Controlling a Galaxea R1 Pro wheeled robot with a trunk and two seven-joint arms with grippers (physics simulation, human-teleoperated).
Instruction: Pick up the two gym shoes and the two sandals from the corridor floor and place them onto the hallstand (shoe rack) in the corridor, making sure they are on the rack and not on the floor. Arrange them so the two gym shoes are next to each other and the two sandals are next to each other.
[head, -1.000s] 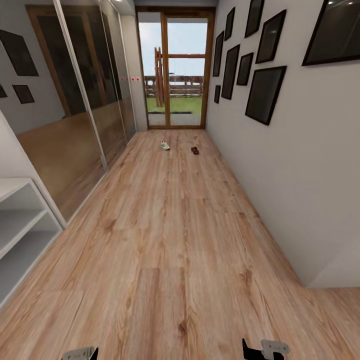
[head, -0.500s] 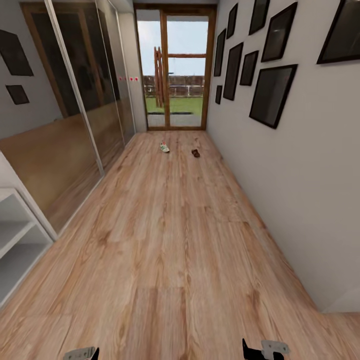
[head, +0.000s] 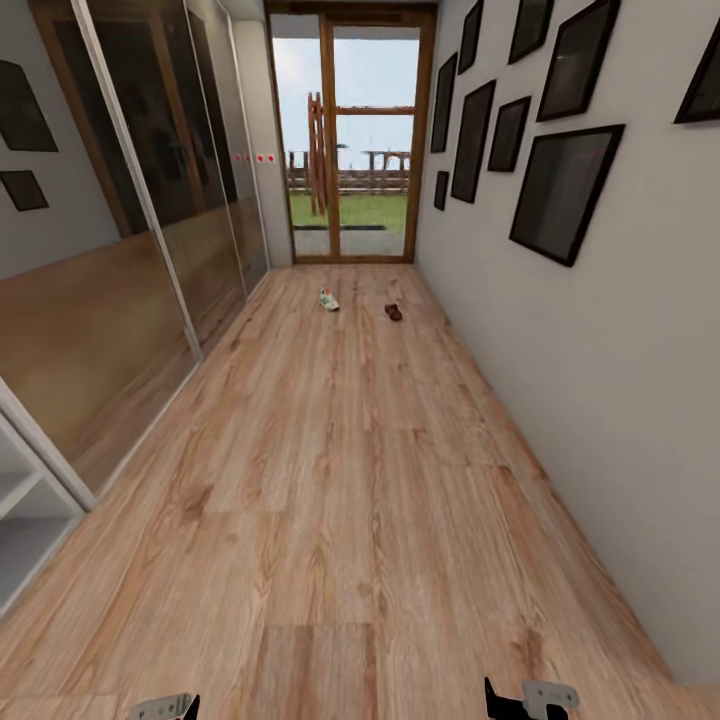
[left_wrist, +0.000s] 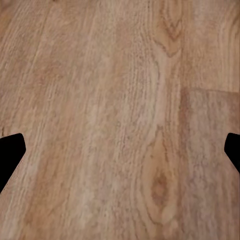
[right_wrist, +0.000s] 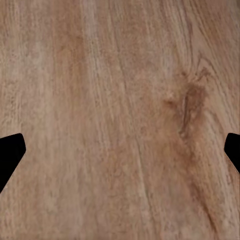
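Both my grippers hang over bare wood floor (head: 340, 480), left gripper (left_wrist: 120, 150) and right gripper (right_wrist: 120, 150) with fingers spread wide, holding nothing. Far down the corridor, near the glass doors (head: 345, 140), lie 1 sneaker (head: 328, 299) and 1 sandal (head: 394, 313), apart. The shoe rack (head: 25, 500) is at my left.

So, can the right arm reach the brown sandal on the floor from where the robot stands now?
Probably not. The sandal lies far down the corridor floor, near the glass doors, while the right gripper sits at the view's near edge. Nothing blocks the way; the robot likely must drive closer first.
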